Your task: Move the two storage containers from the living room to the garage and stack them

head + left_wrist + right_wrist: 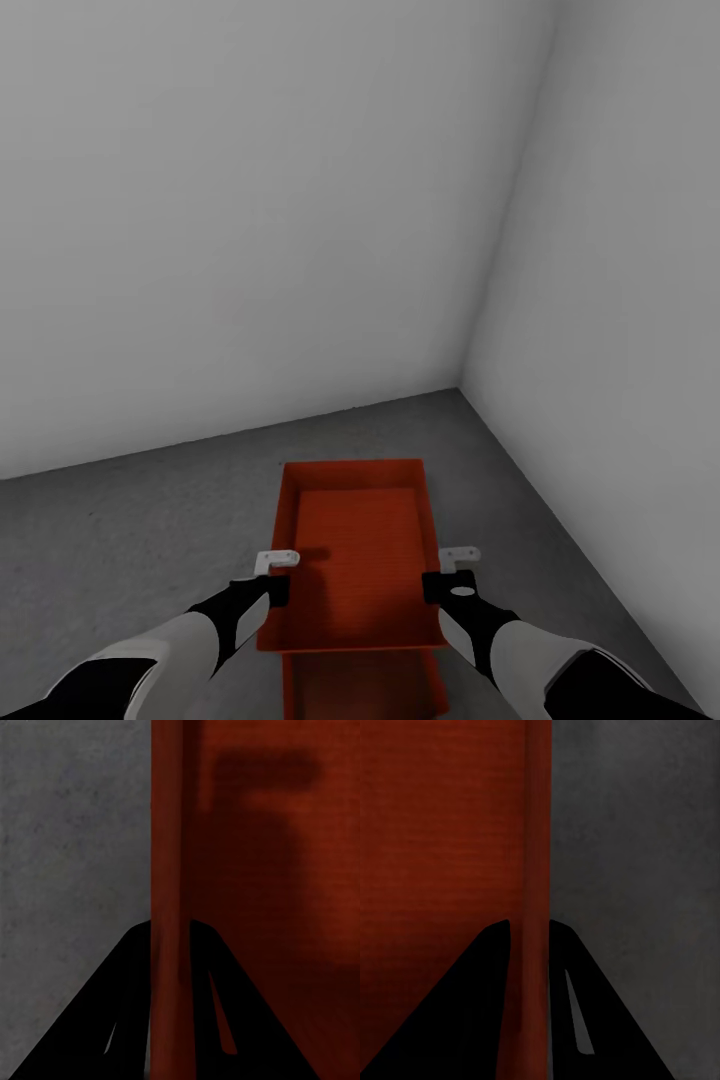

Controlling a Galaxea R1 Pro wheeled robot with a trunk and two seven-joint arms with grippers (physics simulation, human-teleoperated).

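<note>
left gripper (277,560), right gripper (459,556), jaws clamped

Lower container (365,685) mostly hidden, cropped

The head camera looks forward and steeply down from above both arms into a corner of white walls (250,220) and grey concrete floor (130,540), taking in the whole upper container (355,545). Each wrist camera sits very close, sighting along its dark fingers (127,1005) (607,1005) at one long wall of that container (169,832) (538,832). All three views share that container and the floor beside it (67,832) (637,832).
</note>
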